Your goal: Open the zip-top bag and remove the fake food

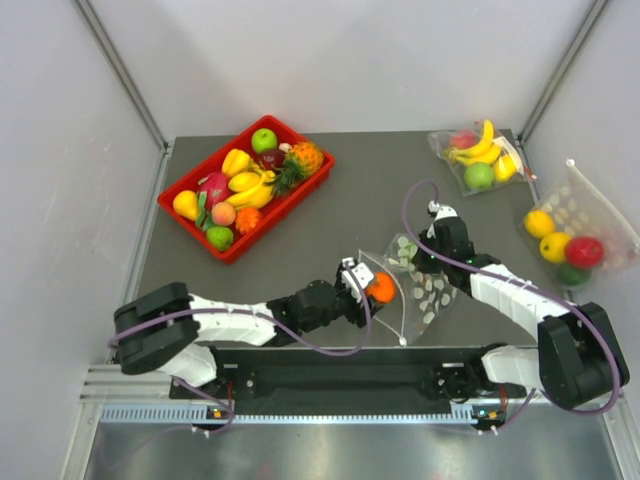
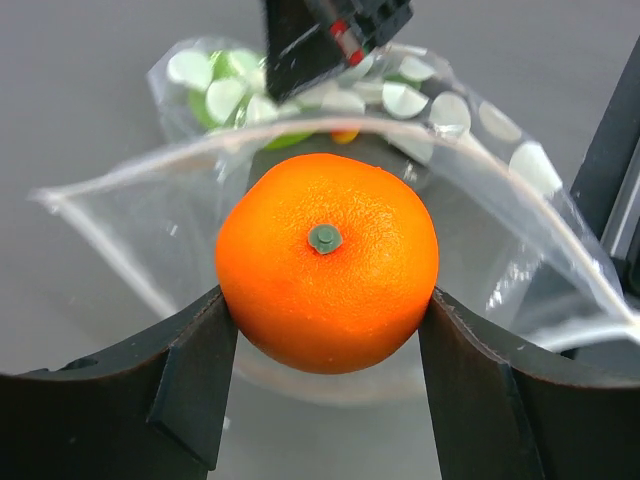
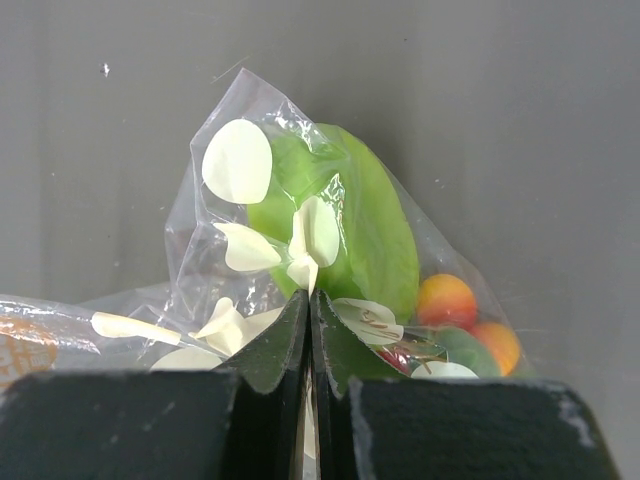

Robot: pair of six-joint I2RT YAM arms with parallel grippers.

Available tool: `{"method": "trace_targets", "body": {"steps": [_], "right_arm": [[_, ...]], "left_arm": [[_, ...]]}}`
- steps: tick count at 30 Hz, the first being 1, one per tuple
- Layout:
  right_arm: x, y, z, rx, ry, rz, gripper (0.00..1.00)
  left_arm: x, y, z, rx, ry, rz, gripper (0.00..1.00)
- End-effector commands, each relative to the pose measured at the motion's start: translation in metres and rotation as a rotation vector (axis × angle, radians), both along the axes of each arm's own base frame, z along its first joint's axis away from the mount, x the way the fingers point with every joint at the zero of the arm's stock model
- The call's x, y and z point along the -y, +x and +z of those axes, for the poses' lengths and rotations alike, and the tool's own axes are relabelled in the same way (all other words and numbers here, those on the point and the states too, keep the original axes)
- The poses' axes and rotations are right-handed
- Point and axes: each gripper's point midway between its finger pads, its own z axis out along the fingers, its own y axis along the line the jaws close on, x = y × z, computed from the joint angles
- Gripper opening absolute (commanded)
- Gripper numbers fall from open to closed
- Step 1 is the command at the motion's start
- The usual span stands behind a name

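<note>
My left gripper [image 2: 326, 312] is shut on the orange fake fruit [image 2: 327, 262], one finger on each side of it. In the top view this orange [image 1: 380, 288] sits at the open mouth of the dotted zip-top bag [image 1: 428, 287], whose rim [image 2: 120, 180] arcs behind it. My right gripper [image 3: 308, 302] is shut on a fold of the bag's plastic [image 3: 240, 165] at its far end [image 1: 432, 252]. A green fruit [image 3: 375, 225] and a peach-coloured one [image 3: 446, 298] lie inside the bag.
A red tray [image 1: 312, 178] of mixed fruit stands at the back left. A clear bag with bananas [image 1: 480, 155] and a green apple lies at the back right. A bigger dotted bag of yellow and red fruit [image 1: 572, 238] lies at the right edge.
</note>
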Motion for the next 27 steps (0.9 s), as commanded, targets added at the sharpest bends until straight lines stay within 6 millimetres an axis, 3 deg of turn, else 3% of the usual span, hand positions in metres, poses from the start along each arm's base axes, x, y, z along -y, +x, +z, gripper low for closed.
{"method": "trace_targets", "body": {"steps": [1,5,8,12,15,16,18,19,21,22,25,27], "right_arm": [[0.008,0.013,0.011,0.019,-0.014,-0.032,0.0],[0.008,0.016,0.011,0.019,-0.009,-0.034,0.0],[0.008,0.017,0.013,0.022,-0.004,-0.035,0.0],[0.008,0.015,0.012,0.022,-0.001,-0.031,0.0],[0.009,0.014,0.013,0.024,-0.001,-0.032,0.0],[0.008,0.014,0.012,0.023,0.001,-0.032,0.0],[0.009,0.014,0.013,0.028,0.002,-0.031,0.0],[0.009,0.013,0.013,0.029,0.002,-0.033,0.0],[0.009,0.012,0.013,0.03,0.004,-0.032,0.0],[0.009,0.012,0.014,0.035,0.003,-0.031,0.0],[0.005,0.01,0.016,0.036,0.021,-0.01,0.0],[0.005,0.01,0.016,0.036,0.021,-0.008,0.0]], "left_arm": [[-0.025,-0.001,0.005,-0.015,0.016,0.055,0.2],[-0.047,-0.003,0.015,-0.01,0.022,0.093,0.2],[-0.064,0.0,0.033,-0.008,-0.011,0.136,0.2],[-0.096,0.027,0.039,-0.088,-0.007,0.272,0.21],[-0.126,0.066,0.049,-0.148,-0.023,0.42,0.21],[-0.147,0.088,0.053,-0.154,-0.039,0.5,0.21],[-0.164,0.113,0.072,-0.154,-0.084,0.578,0.22],[-0.186,0.133,0.079,-0.148,-0.1,0.657,0.22],[-0.203,0.16,0.098,-0.129,-0.121,0.736,0.22],[-0.221,0.176,0.102,-0.124,-0.121,0.797,0.22],[-0.244,0.217,0.113,-0.116,-0.123,0.887,0.22],[-0.25,0.244,0.107,-0.126,-0.094,0.917,0.22]]}}
